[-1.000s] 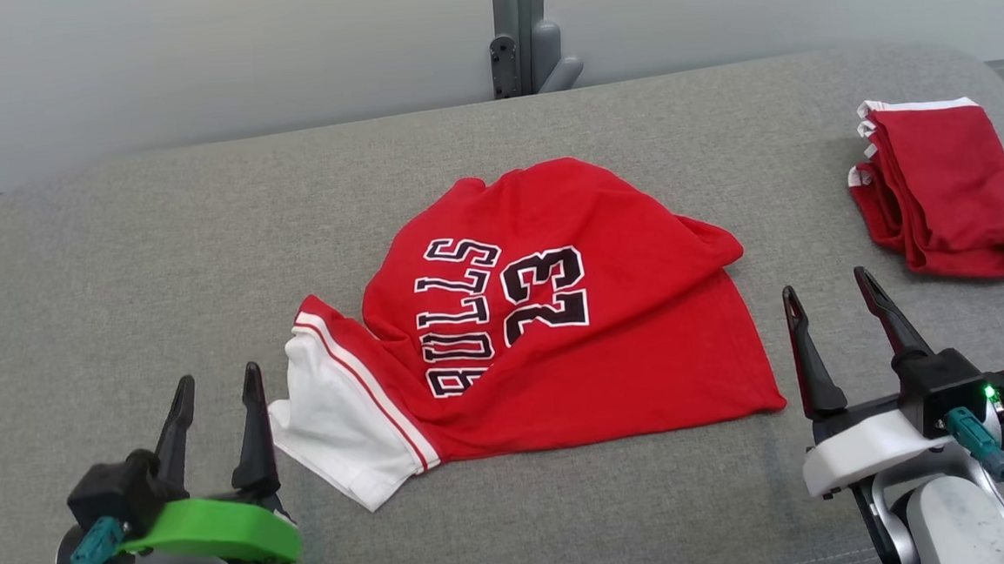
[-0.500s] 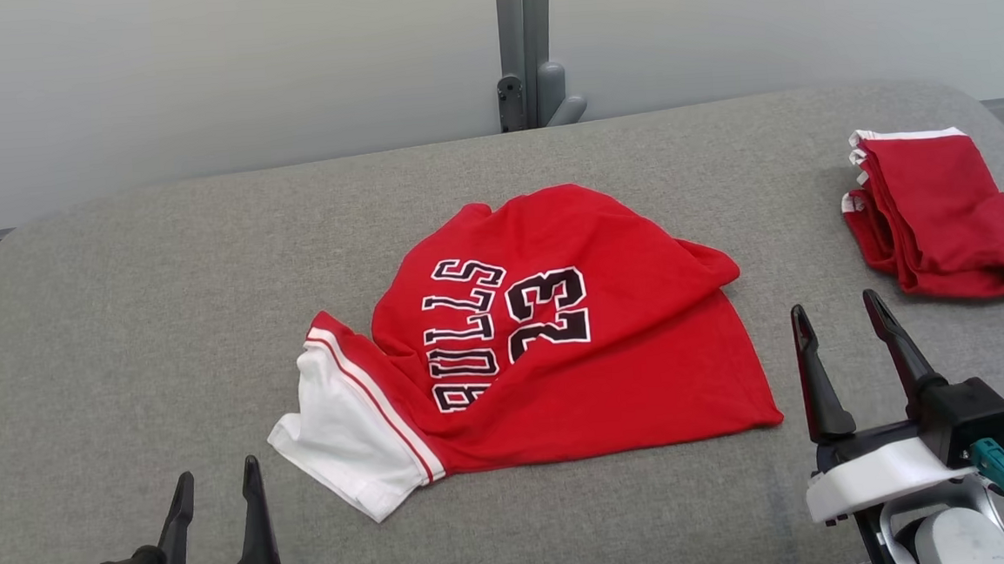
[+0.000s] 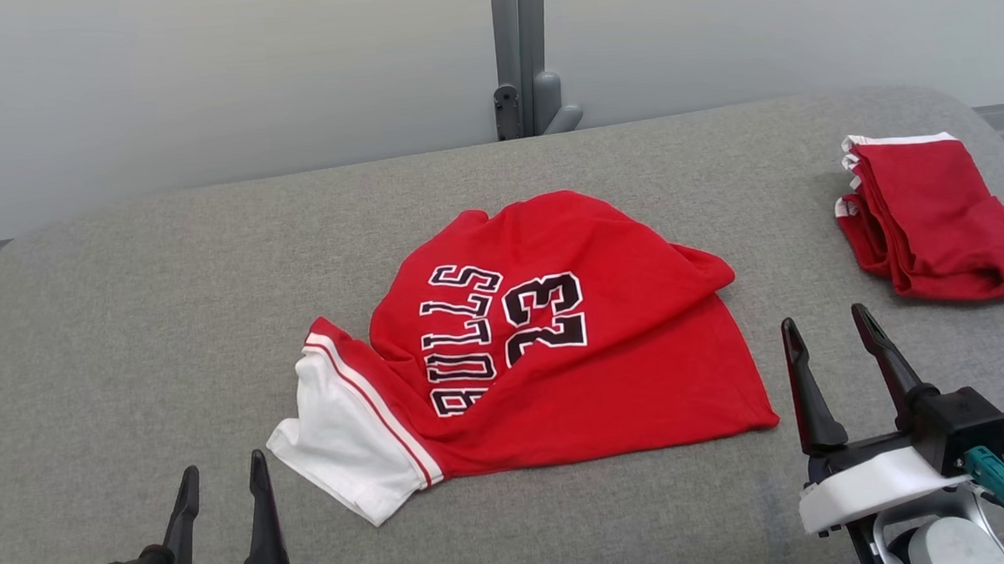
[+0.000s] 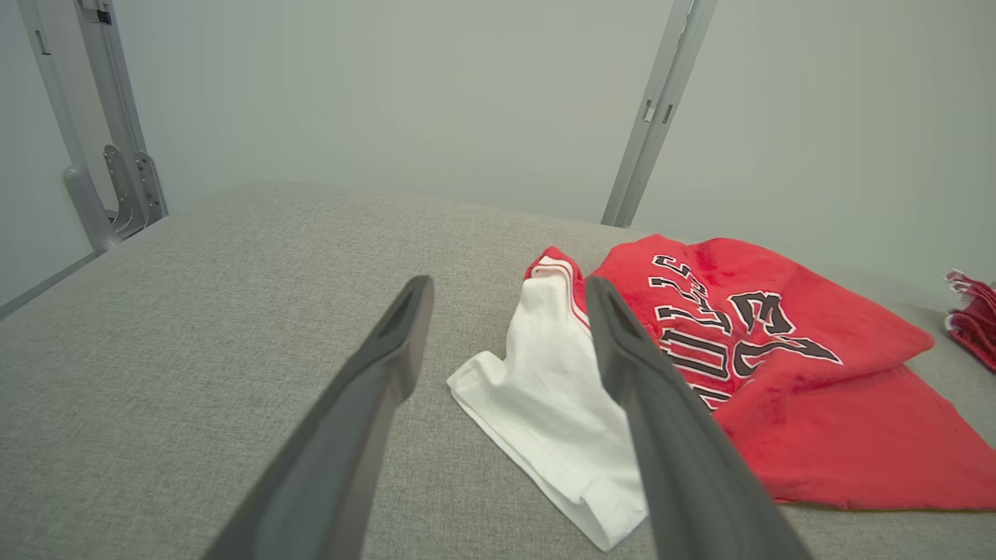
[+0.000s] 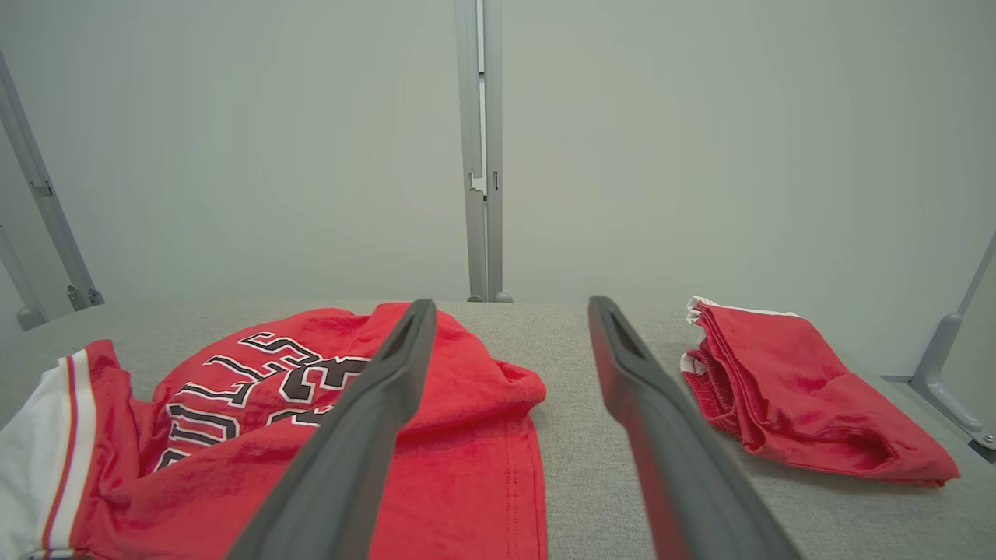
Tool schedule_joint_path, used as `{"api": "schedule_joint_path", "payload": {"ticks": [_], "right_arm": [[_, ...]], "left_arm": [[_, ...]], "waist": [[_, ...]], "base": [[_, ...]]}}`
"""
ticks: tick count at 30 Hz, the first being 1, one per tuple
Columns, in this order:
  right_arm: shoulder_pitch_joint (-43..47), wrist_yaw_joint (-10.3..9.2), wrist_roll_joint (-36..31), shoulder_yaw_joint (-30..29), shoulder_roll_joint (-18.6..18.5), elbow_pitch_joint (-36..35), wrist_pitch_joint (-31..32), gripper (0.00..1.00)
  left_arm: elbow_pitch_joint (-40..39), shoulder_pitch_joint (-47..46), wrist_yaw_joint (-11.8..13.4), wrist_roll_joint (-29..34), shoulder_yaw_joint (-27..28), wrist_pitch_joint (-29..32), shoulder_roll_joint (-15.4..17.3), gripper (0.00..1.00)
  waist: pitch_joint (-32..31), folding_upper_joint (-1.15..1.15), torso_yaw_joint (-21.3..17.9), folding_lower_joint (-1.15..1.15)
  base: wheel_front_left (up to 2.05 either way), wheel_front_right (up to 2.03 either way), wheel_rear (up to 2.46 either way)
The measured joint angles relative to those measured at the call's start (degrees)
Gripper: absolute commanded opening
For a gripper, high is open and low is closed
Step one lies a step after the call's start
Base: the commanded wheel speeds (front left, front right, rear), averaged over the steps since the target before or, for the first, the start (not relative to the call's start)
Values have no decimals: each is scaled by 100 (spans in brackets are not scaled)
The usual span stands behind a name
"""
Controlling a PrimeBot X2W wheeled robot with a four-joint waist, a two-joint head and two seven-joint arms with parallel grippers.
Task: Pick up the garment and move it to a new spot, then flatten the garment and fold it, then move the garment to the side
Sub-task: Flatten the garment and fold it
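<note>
A red garment (image 3: 611, 354) with black "BULLS 23" lettering and a white sleeve lies rumpled in the middle of the grey padded surface (image 3: 164, 320). The left wrist view has this garment (image 4: 817, 404) to the right, its white sleeve between and beyond the fingers. It fills the lower left of the right wrist view as the same garment (image 5: 467, 459). My left gripper (image 3: 222, 473) stands open at the lower left, just short of the sleeve. At the lower right my right gripper (image 3: 825, 323) is open too, beside the garment's right hem. Neither holds anything.
A second red piece of clothing (image 3: 934, 221), folded with white trim, lies at the far right edge of the surface; it appears as the folded piece (image 5: 794, 397) in the right wrist view. A grey metal post (image 3: 521, 54) stands behind the surface against a pale wall.
The head camera tilted, shifting the whole picture downward. Both grippers sit lower in the view than a second ago. The garment lies as before.
</note>
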Motion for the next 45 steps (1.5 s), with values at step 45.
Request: {"api": "schedule_joint_path", "payload": {"ticks": [45], "right_arm": [[-1220, 0, 1235, -516, 11, 3619, 764, 100]], "left_arm": [[256, -104, -178, 197, -120, 0, -198, 100]], "waist": [[453, 0, 438, 0]], "base": [[0, 0, 0]]}}
